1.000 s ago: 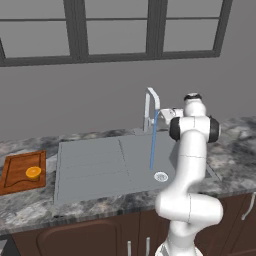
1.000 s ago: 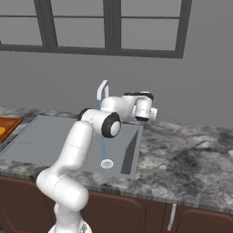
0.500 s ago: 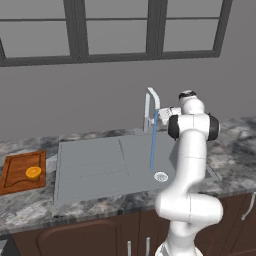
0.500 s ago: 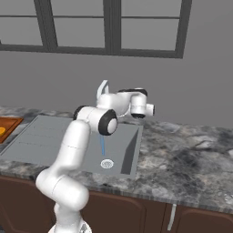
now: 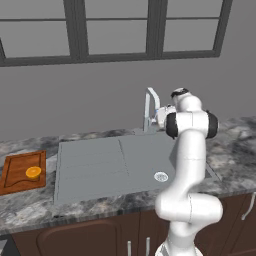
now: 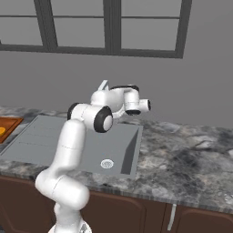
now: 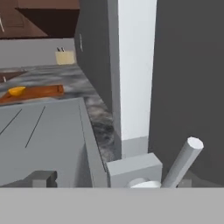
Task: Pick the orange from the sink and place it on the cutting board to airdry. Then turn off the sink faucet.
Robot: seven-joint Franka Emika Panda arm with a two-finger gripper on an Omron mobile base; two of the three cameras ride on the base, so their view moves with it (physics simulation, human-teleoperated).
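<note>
Left base view: the orange (image 5: pixel 33 172) lies on the cutting board (image 5: pixel 15 178), left of the sink (image 5: pixel 100 165). The jaws are beside the faucet (image 5: pixel 149 107).

Right base view: how wide the jaws stand, I cannot tell.

Hand view: the faucet's lever (image 7: pixel 181 162) is close.

one orange (image 5: pixel 33 172), one cutting board (image 5: pixel 15 176), one sink (image 5: pixel 95 165), one faucet (image 5: pixel 148 106)

The faucet (image 5: pixel 149 107) post rises right in front of the hand, its lever (image 7: pixel 182 161) slanting up just beside it, with the wall close behind. The sink (image 5: pixel 95 162) lies open and bare to the left, toward the cutting board (image 5: pixel 15 172) holding the orange (image 5: pixel 33 173).
</note>
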